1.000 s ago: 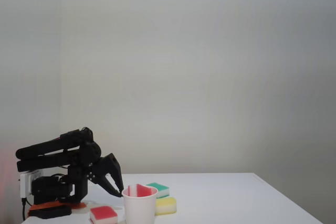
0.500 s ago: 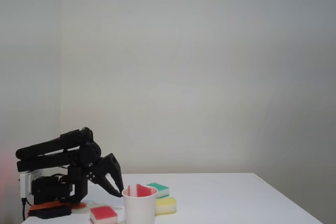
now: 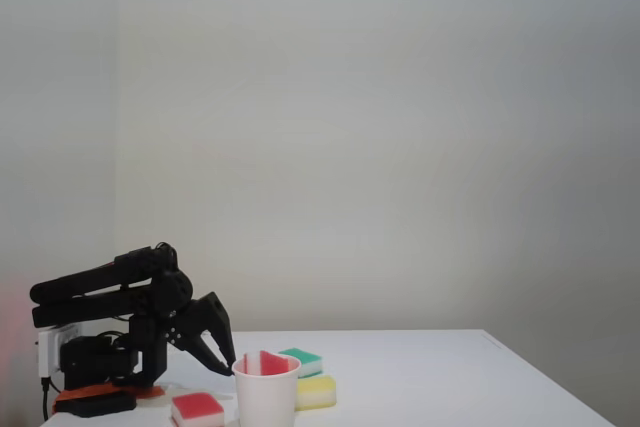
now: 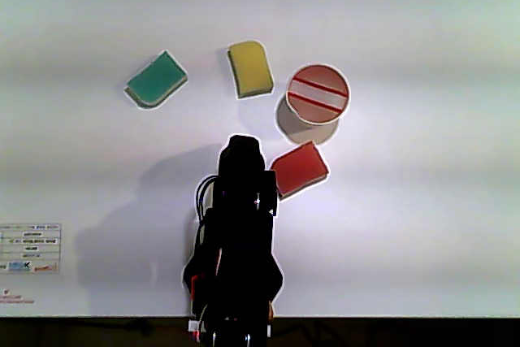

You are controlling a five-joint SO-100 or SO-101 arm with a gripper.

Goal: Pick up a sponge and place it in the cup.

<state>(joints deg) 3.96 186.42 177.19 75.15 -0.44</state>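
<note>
Fingers (image 3: pixel 222 362) of my gripper (image 3: pixel 228 368) hang empty, parted or closed I cannot tell, left of the cup (image 3: pixel 266 397) in the fixed view, where one sponge (image 3: pixel 264 362) stands on edge; another (image 3: pixel 197 408) lies below them.

No text, brand or number can be read. A small printed card (image 4: pixel 30 248) lies on the table (image 4: pixel 422 225) near its left edge in the other view, toward the near corner; it bears rows of small lettering and coloured marks, all too small and blurred to make out. The sponges and cup carry no visible lettering.
</note>
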